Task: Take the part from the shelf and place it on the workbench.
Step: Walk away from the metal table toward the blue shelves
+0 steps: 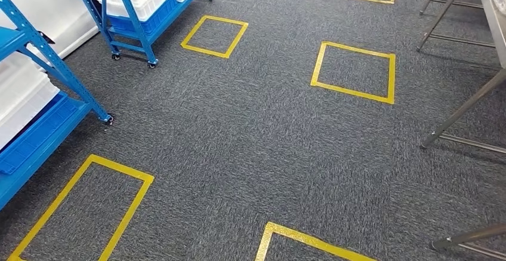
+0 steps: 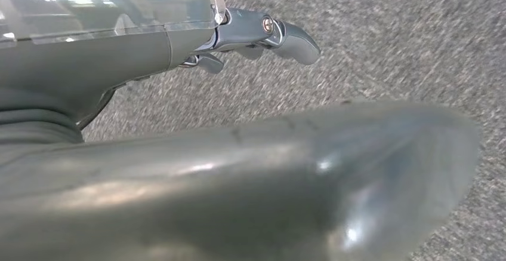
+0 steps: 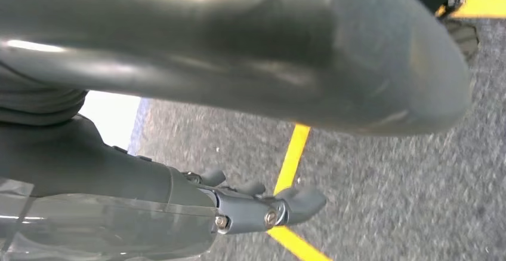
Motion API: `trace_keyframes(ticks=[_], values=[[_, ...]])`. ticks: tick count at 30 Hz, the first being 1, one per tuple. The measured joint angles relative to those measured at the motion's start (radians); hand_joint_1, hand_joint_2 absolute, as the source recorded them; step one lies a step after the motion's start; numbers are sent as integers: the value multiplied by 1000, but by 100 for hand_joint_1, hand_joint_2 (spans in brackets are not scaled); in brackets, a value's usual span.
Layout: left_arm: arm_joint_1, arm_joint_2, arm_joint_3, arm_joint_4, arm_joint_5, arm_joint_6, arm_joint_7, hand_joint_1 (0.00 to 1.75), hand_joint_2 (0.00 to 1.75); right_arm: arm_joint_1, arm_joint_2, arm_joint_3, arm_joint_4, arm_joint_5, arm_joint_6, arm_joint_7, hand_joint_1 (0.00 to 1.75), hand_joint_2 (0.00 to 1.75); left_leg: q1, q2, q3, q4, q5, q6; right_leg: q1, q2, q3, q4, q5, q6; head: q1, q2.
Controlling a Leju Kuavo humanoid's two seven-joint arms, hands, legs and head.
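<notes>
Both hands hang empty, left hand (image 2: 262, 34) and right hand (image 3: 262, 204) with fingers loosely apart. Part unseen, presumably in bins (image 1: 18, 97) on shelf (image 1: 42, 132). I risk clipping it turning.

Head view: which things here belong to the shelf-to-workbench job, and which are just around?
Belongs to the job:
- near blue shelf holding white bins
- metal workbench
- left hand, empty
- right hand, empty

Just around:
- far blue shelf
- yellow tape squares
- grey carpet
</notes>
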Motion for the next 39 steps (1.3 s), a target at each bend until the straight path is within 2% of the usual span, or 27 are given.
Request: trace_keyframes(ticks=[1,3,5,6,7,8,9,10,12,14,16,18,20,22,23,24,25,27,29,31,32,34,35,36,37,38,39], values=[[2,0,0,0,0,1,0,0,0,-2,0,-2,0,1,0,1,0,0,2,-1,-2,2,-1,-6,1,-12,2,-3,2,-7,0,0],[3,1,0,0,0,1,0,0,0,-2,0,-7,0,3,0,2,0,0,4,41,-23,45,-29,-15,1,-37,6,-12,4,-22,-3,0],[1,1,0,0,0,2,0,0,0,1,0,-11,0,6,-1,3,0,0,6,101,-82,163,-93,-22,4,-65,8,-15,3,-31,-5,0],[-1,1,0,0,0,2,-1,0,0,3,0,-12,0,7,-1,3,0,0,8,113,-117,232,-122,-26,7,-80,8,-15,1,-34,-6,0],[-1,1,0,0,0,2,-1,0,0,3,0,-13,0,9,-1,3,0,0,10,118,-142,280,-135,-29,9,-95,8,-14,-1,-35,-6,0],[0,1,0,0,0,2,-1,0,0,3,0,-14,0,11,-1,2,0,0,11,120,-149,293,-130,-30,10,-109,9,-14,-3,-35,-6,0],[1,1,0,0,0,1,-2,0,0,2,0,-16,0,12,-1,2,0,0,11,124,-134,263,-105,-29,11,-122,12,-14,-6,-34,-6,0],[2,1,1,0,0,1,-2,0,0,2,0,-17,0,14,-1,1,0,0,10,135,-100,198,-69,-25,13,-135,16,-14,-9,-33,-6,0],[1,2,1,-1,0,1,-3,0,0,1,1,-18,0,16,0,-1,0,0,2,182,-27,57,-15,-11,15,-157,26,-14,-16,-27,-5,0],[-1,3,1,-1,0,1,-3,0,0,-1,1,-19,0,17,0,-1,0,0,-8,207,-2,4,-4,2,15,-175,33,-14,-21,-17,-4,0],[1,4,1,-1,0,0,-3,0,0,-5,1,-19,0,18,-1,0,0,0,-8,184,1,-3,0,11,13,-188,40,-15,-25,-5,-4,0],[2,4,1,-1,0,0,-2,0,0,-7,1,-20,0,19,-1,1,0,0,-1,161,9,-17,10,21,9,-146,34,11,-47,5,-3,0],[-1,3,1,-1,0,0,-1,0,0,-5,1,-21,0,20,-1,3,0,0,3,138,11,-24,16,27,6,-82,-14,112,-104,11,-1,0],[-2,3,1,-2,-1,0,0,0,0,-3,1,-25,0,20,-1,6,0,0,3,110,9,-22,16,29,4,-62,-83,238,-150,15,0,0],[-2,3,1,-2,-2,0,0,0,0,-2,1,-27,0,20,-1,7,0,0,4,95,9,-20,16,28,3,-60,-102,264,-145,17,0,0],[-1,3,1,-2,-2,0,0,0,0,-2,1,-30,0,21,-1,7,0,0,5,78,10,-17,14,26,2,-59,-102,250,-119,19,0,0],[-1,3,1,-2,-2,-1,0,0,0,-2,0,-32,0,22,-1,7,0,0,7,62,10,-13,12,23,-1,-53,-82,196,-78,20,0,0],[-1,3,1,-2,-3,-1,0,0,0,-1,0,-35,0,26,-3,7,0,0,9,34,6,0,5,13,-8,-7,-30,65,-13,21,0,0],[-2,3,1,-2,-4,-1,-1,0,0,-2,0,-36,1,31,-5,7,0,0,8,13,-5,7,2,1,-10,25,-10,9,1,16,0,0],[0,3,1,-2,-5,-1,-1,0,0,-4,0,-36,1,35,-8,7,0,0,11,-4,-11,6,3,-12,-7,7,-10,7,1,4,0,0],[2,3,1,-2,-5,-1,-1,0,0,-4,0,-37,1,37,-9,7,0,0,11,4,-14,11,0,-17,-6,-6,-7,4,2,-4,-1,0],[2,3,1,-2,-5,-1,-2,0,0,-3,0,-37,1,39,-12,6,0,0,11,56,-41,70,-36,-24,-6,-34,-4,-3,3,-19,-4,0],[0,3,1,-2,-5,-1,-3,0,0,-2,0,-38,1,41,-13,6,0,0,10,89,-70,130,-68,-27,-4,-49,-3,-4,2,-23,-6,0],[-2,3,1,-2,-5,-1,-3,0,0,0,0,-38,1,43,-14,6,0,0,11,108,-106,200,-102,-29,-1,-64,-3,-4,0,-27,-8,0],[-3,3,1,-2,-5,-1,-3,0,0,0,0,-40,1,46,-15,6,0,0,12,116,-138,264,-126,-31,1,-81,-2,-3,-2,-29,-8,0],[-3,3,1,-2,-5,-1,-3,0,0,0,0,-41,1,48,-16,6,0,0,12,119,-155,297,-132,-32,4,-96,-1,-3,-4,-29,-8,0],[-2,3,1,-2,-5,-1,-4,0,0,-1,0,-42,1,50,-17,6,0,0,13,121,-152,292,-118,-31,5,-110,1,-3,-6,-29,-8,0]])
